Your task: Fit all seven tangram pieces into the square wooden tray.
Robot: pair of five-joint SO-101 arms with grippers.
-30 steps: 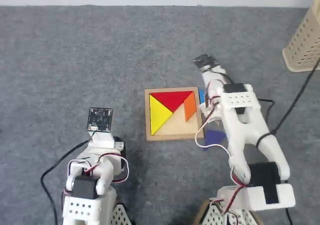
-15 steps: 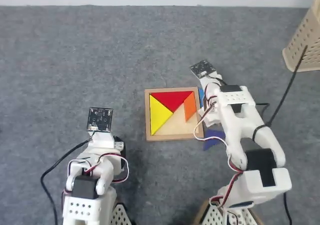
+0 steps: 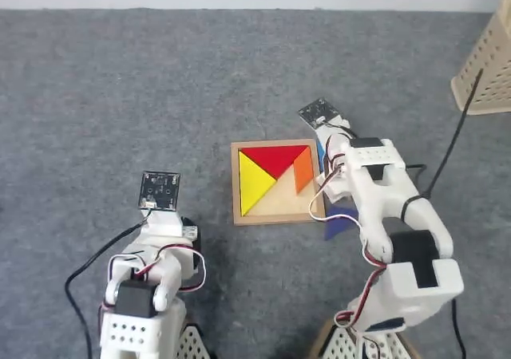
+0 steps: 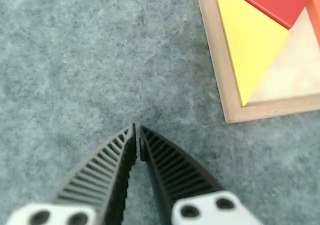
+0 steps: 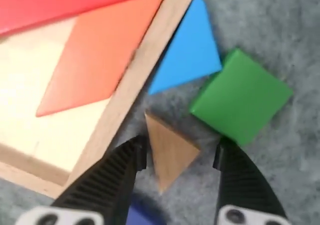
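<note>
Right gripper (image 5: pixel 181 146) is hanging open around tan triangle (image 5: pixel 172 155) just outside tray (image 5: pixel 142 72), with green square (image 5: pixel 241 104) and blue triangle (image 5: pixel 187 50) lying nearby. Overhead, right arm (image 3: pixel 383 191) is covering the tan and green pieces. Left gripper (image 4: pixel 137 132) is hovering closed over carpet (image 4: pixel 75 60).

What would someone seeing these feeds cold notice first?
The square wooden tray at mid-table catches the eye first, partly filled with a red triangle, a yellow triangle and an orange parallelogram. Next comes the right gripper, open either side of a small wood-coloured triangle just outside the tray, with a blue triangle and a green square beside it. The left gripper is shut over the grey mat.
</note>
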